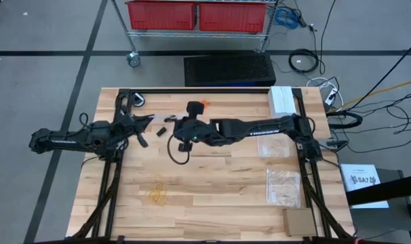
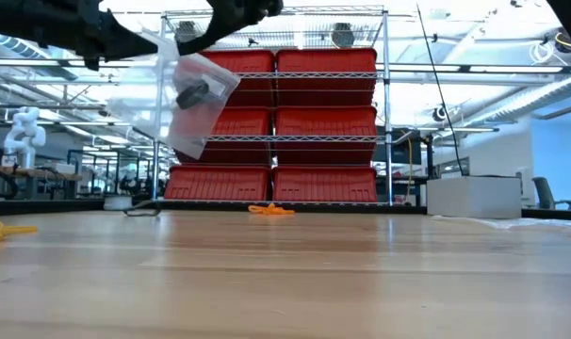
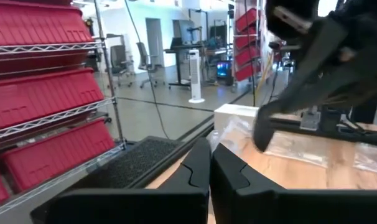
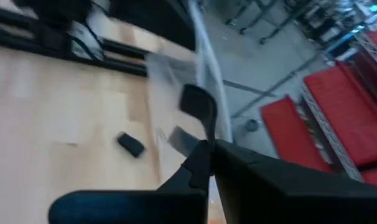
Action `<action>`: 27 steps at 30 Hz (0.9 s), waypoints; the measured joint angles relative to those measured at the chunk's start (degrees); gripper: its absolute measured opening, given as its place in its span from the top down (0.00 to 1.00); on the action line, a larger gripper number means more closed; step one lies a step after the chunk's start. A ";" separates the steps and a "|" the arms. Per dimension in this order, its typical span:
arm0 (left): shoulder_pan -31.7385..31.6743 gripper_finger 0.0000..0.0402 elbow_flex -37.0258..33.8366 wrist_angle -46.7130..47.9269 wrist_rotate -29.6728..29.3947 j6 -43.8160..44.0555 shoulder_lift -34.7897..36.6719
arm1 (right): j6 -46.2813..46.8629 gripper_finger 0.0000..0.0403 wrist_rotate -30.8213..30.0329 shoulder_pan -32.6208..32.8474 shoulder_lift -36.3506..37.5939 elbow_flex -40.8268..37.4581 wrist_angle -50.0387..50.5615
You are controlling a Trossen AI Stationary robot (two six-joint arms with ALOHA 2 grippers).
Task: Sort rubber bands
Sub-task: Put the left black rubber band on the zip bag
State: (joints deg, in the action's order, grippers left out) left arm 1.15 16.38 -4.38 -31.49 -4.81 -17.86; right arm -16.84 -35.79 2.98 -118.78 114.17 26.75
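A clear plastic bag (image 2: 193, 111) hangs above the table's far middle, with a dark clump (image 2: 193, 94) inside it that looks like black rubber bands. My left gripper (image 3: 210, 163) is shut at the bag's top. My right gripper (image 4: 207, 152) is shut and raised close beside the bag (image 4: 176, 74); I cannot tell whether it touches it. Orange rubber bands (image 1: 203, 105) lie on the table near the far edge. Pale yellow rubber bands (image 1: 158, 194) lie toward the near left. My left gripper pinches an upper edge of the clear bag (image 3: 229, 134) between its two shut fingers, which come in level from the table's left. The bag hangs below the fingers, clear of the table. The exact place of contact is hidden by the fingers.
More clear bags (image 1: 277, 146) (image 1: 283, 186) lie at the table's right. A white box (image 1: 281, 99) stands at the far right and a cardboard box (image 1: 299, 221) at the near right. A small black piece (image 4: 131, 145) lies under the bag. Red bins (image 2: 276, 122) fill a shelf beyond the far edge.
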 joint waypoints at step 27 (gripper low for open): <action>0.00 1.00 0.00 0.41 1.34 0.01 -0.03 | -3.54 1.00 -3.09 -0.24 0.09 0.00 -1.99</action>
State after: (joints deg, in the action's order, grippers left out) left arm 1.15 16.38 -3.97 -30.15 -4.80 -17.89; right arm -20.38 -38.88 2.74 -118.69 114.17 24.76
